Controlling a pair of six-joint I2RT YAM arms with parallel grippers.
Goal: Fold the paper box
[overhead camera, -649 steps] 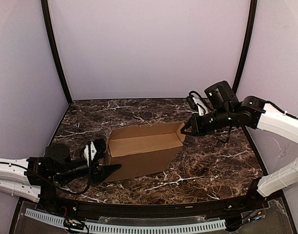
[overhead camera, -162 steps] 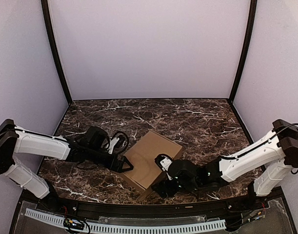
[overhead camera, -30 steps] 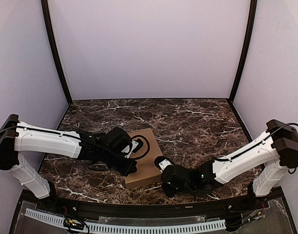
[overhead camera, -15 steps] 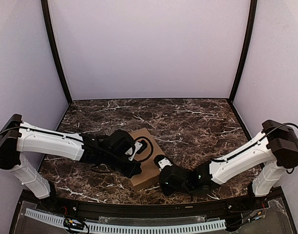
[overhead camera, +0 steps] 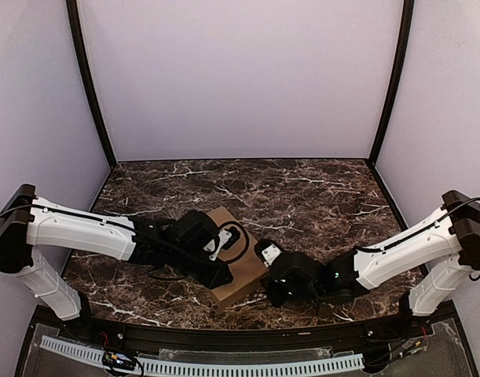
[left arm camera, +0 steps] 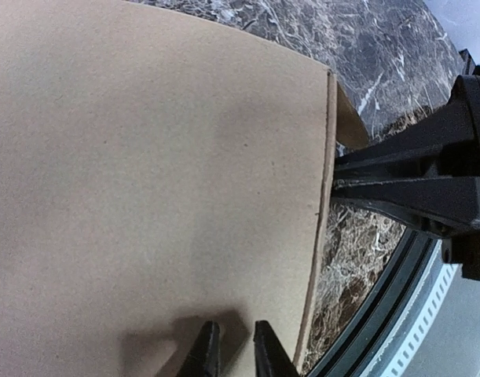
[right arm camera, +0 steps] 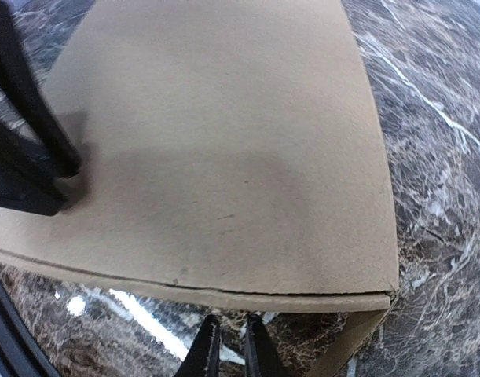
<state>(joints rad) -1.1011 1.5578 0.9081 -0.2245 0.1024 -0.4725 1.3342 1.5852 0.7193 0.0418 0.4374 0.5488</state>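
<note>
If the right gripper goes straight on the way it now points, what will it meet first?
The paper box. The right gripper points at the box's near side, just under the lid edge, and nothing lies between them. The gap looks very small, though depth is hard to judge.

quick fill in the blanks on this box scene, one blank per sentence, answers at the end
The paper box is plain brown ___.
It lies on a table with a dark ___ pattern.
The left gripper has its tips over the box's ___ face.
The right gripper has its tips over the table, just off the ___.
Missing words: cardboard; marble; top; box
</note>
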